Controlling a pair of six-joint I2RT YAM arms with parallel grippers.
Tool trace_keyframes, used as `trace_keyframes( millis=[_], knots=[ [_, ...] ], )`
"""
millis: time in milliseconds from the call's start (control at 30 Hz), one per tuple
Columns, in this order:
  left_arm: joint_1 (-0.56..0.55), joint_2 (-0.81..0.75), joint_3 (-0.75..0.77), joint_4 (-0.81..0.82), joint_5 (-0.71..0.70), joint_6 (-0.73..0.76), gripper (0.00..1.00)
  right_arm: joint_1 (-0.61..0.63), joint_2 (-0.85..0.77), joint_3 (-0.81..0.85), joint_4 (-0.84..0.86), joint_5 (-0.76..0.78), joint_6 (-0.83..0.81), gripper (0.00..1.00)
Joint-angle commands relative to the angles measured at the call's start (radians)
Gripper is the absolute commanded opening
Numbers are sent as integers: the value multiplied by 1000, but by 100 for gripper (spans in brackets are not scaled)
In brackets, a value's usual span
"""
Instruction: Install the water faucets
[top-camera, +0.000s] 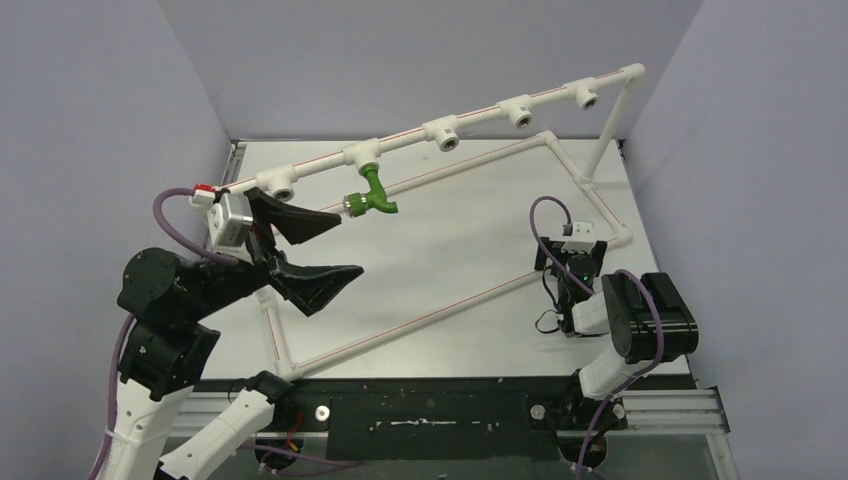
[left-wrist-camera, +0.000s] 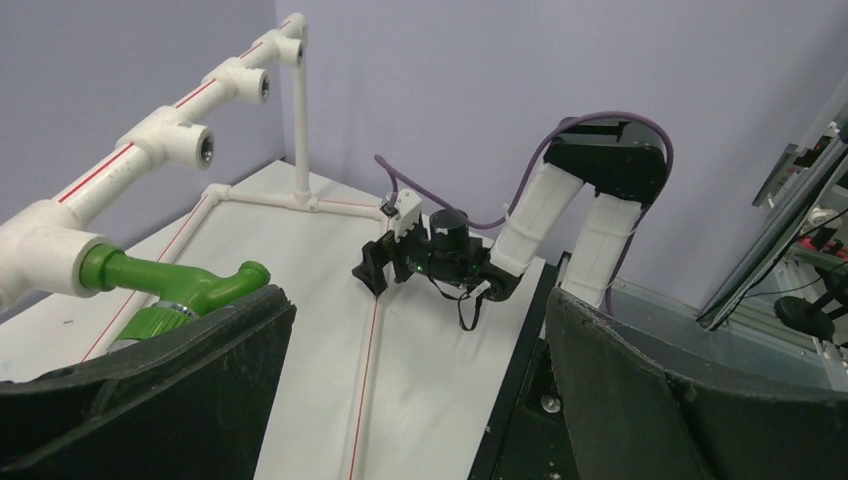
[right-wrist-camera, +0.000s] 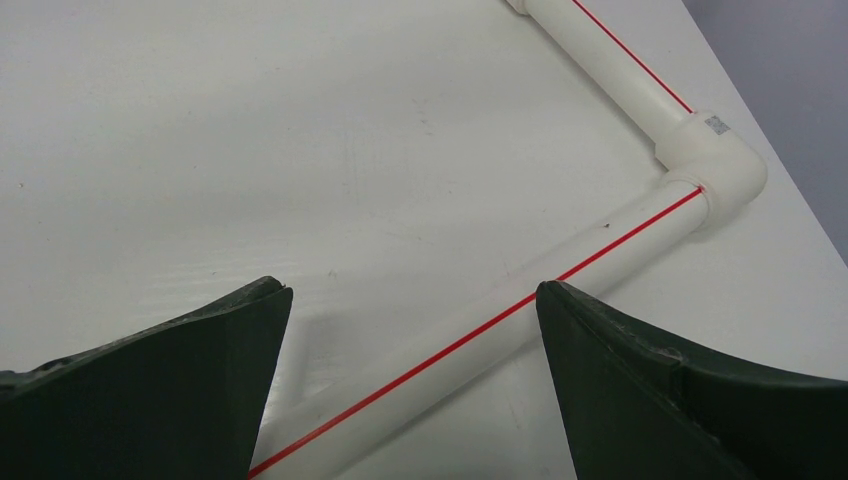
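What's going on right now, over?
Left gripper open beside bright-green plastic tap, seated in white pipe tee. Right gripper open over white base pipe. Nothing blocking.

left arm (top-camera: 170, 300) hunched up at the elbow, wrist rolled sideways, left pincer (top-camera: 348, 245) gaping wide, right arm (top-camera: 640, 322) folded low and tight, right pincer (top-camera: 570, 262) aimed pretty much level, jaws spread wide too
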Motion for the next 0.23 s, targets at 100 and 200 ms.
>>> trace_keyframes(
  millis=[100,200],
  knots=[
    [-2,-13,66,68,34,-24,96,-9,3,32,48,-24,14,100],
    [-2,-25,31,114,31,-46,96,-13,-2,25,57,-23,14,100]
  ],
)
